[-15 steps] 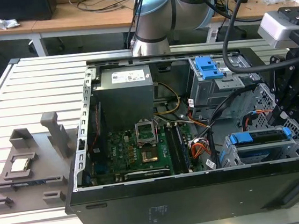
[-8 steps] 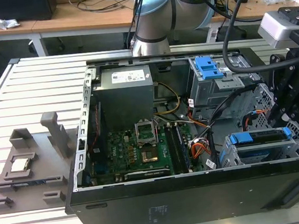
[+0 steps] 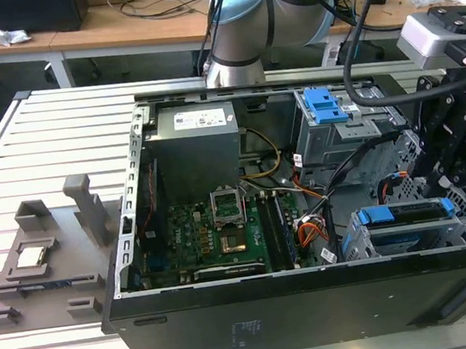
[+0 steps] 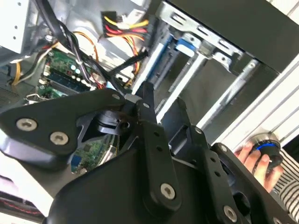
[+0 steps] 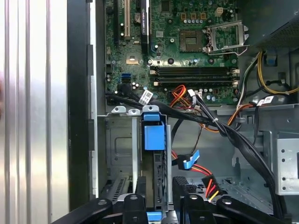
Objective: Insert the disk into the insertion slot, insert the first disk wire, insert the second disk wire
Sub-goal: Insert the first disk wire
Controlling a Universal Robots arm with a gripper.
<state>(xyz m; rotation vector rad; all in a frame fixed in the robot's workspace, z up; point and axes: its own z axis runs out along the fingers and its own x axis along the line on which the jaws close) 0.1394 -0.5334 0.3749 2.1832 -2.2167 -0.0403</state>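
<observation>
Gripper [image 5: 160, 185] at disk [image 5: 161, 161] in insertion slot [image 5: 119, 144] | grip: cannot tell | second wrist view adds hand [image 4: 252, 157]

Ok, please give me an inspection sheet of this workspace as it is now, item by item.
Surface: slatted metal table, with an open computer case lying on it.
Job's things: the disk stands on edge inside the drive cage, with its blue carrier showing.
Clutter: grey fixture block carrying a processor chip, at the exterior view's left.
Gripper: the gripper is close over the disk's end.
Cables: blue-plugged cable and red-yellow-black wire bundle lie beside the cage.
Surroundings: wooden desks behind; a person's hand on a blue-ringed knob.
</observation>
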